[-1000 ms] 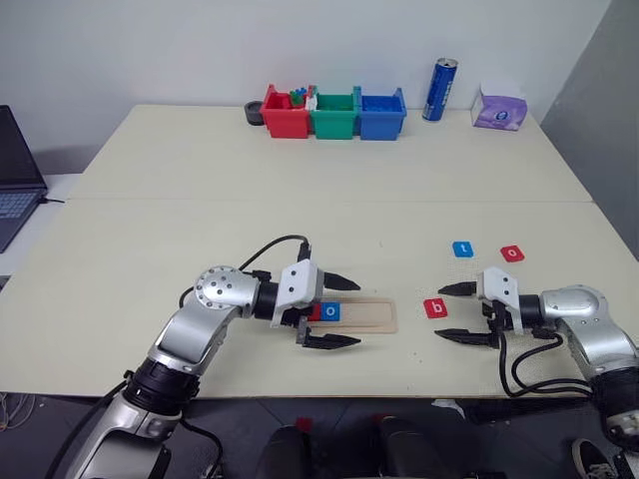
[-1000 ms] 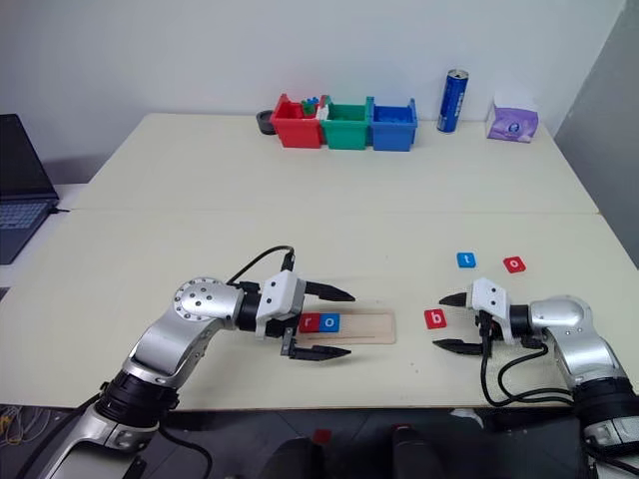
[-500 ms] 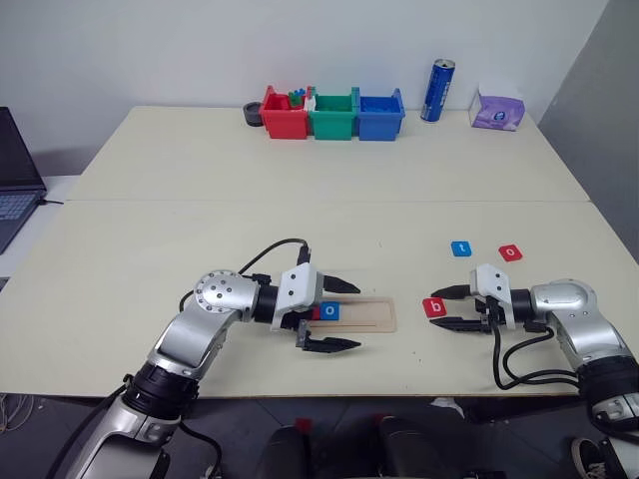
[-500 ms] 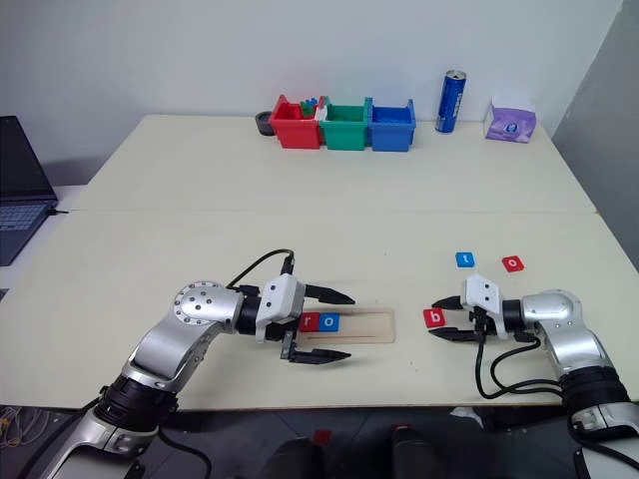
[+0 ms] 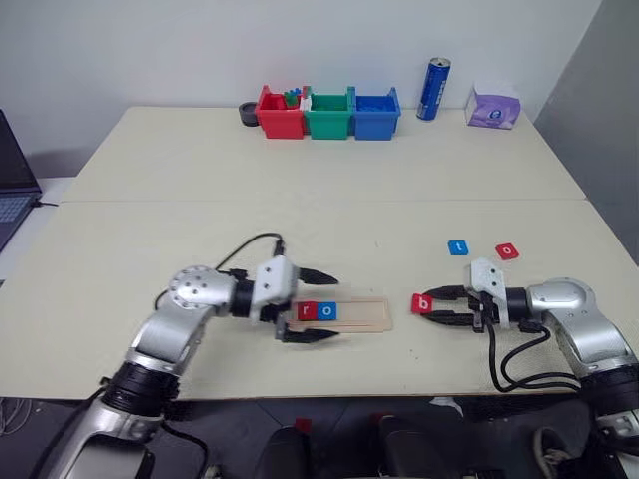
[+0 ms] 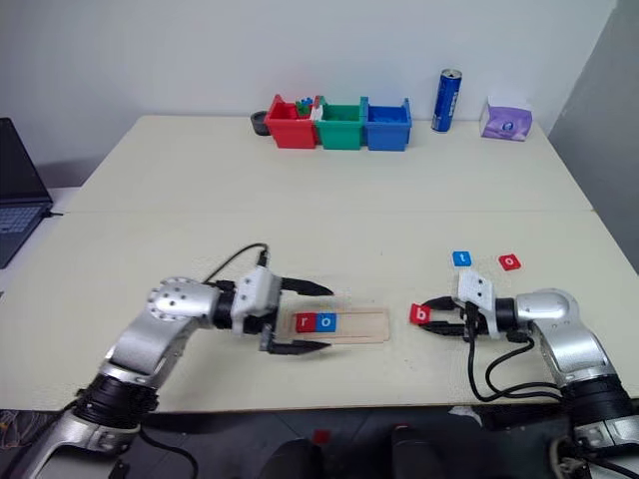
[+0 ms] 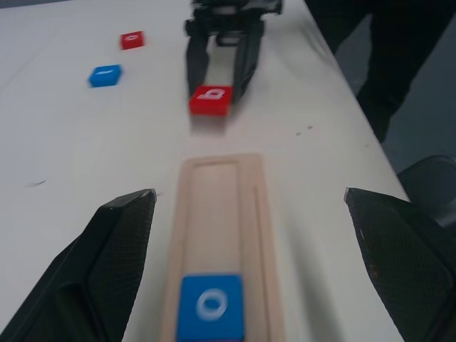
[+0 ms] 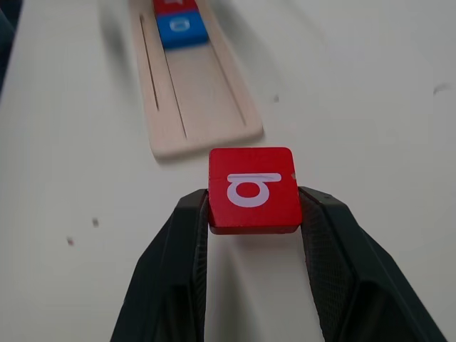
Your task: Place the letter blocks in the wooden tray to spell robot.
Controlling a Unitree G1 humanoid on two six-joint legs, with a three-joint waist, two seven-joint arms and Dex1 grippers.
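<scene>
The pale wooden tray [image 5: 361, 314] lies near the table's front edge, with a red r block [image 5: 305, 310] and a blue o block [image 5: 326, 310] at its left end. My left gripper [image 5: 334, 307] is open, one finger on each side of the tray over those two blocks. My right gripper [image 8: 253, 208] is shut on the red b block [image 8: 253, 189], holding it just off the tray's right end. Behind the right gripper, a blue t block [image 5: 458, 247] and a red o block [image 5: 507, 250] lie loose on the table.
Red [image 5: 279, 110], green [image 5: 329, 111] and blue [image 5: 376, 111] bins stand in a row at the table's far edge. A blue can [image 5: 432, 89] and a purple packet [image 5: 491, 108] are to their right. A laptop [image 5: 10, 185] sits off the left side.
My right gripper has shut on the red b block and carried it left toward the tray's end. My left gripper has drawn back leftward, uncovering the red r block.
</scene>
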